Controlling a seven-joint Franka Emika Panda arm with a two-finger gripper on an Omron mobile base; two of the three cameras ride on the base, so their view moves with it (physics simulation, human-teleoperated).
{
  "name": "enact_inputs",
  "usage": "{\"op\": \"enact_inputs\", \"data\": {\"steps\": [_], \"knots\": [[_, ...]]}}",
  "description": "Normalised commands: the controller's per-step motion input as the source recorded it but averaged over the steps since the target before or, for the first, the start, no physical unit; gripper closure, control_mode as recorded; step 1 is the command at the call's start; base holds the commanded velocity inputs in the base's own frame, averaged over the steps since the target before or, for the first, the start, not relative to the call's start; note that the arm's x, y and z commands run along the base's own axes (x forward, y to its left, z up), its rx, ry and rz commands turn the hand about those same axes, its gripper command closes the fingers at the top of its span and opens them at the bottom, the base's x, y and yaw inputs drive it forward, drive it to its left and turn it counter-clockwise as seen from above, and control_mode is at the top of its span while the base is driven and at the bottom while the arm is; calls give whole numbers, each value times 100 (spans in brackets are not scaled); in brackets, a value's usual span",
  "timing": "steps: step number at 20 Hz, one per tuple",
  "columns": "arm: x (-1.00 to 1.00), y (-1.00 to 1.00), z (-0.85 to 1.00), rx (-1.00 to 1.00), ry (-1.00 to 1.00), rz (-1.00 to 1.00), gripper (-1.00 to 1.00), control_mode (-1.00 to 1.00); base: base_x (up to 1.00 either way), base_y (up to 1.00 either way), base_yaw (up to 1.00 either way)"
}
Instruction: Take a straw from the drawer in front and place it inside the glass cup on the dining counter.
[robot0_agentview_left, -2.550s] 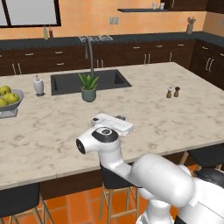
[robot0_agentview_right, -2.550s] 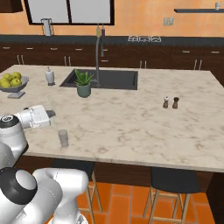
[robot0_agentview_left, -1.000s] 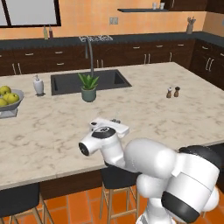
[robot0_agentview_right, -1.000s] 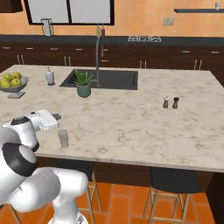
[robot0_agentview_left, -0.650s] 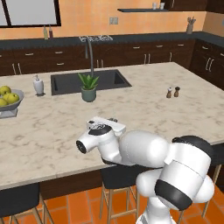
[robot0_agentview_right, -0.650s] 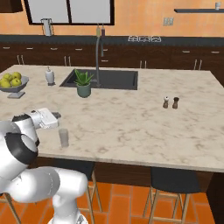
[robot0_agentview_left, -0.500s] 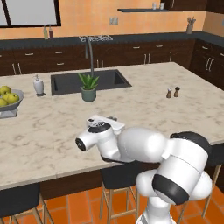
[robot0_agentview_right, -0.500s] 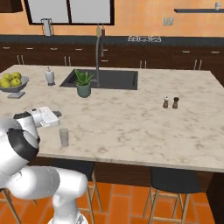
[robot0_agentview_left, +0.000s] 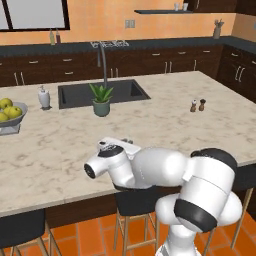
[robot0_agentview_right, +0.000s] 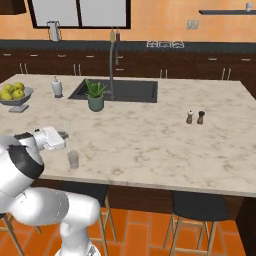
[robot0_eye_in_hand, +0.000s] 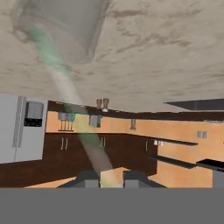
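Note:
The glass cup stands near the front left edge of the dining counter. My gripper hangs just above and left of it. In the hand view, which is rolled upside down, the cup sits at the top left. The straw, a pale greenish stick, runs from between my fingertips up into the cup's mouth. My gripper is shut on the straw's near end. In the left base view my own arm hides the cup, and the hand shows over the counter.
A fruit bowl and white soap bottle stand at the left. A potted plant stands beside the sunken sink with its faucet. Salt and pepper shakers are to the right. Stools stand under the front edge.
The arm's elbow has risen in front of the left base camera. The hand has dropped slightly and edged toward the cup, with the straw still between the fingers.

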Motion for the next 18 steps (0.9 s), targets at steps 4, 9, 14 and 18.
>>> {"op": "enact_inputs", "data": {"steps": [4, 9, 14, 18], "knots": [[39, -1, -52, 7, -2, 0, 100, -100, 0, 0, 0], [70, 0, -44, 16, -12, 3, 100, -100, 0, 0, 0], [-6, 7, -39, 26, -38, 8, 100, -100, 0, 0, 0], [-65, 8, -49, 28, -49, 8, 100, -100, 0, 0, 0]]}}
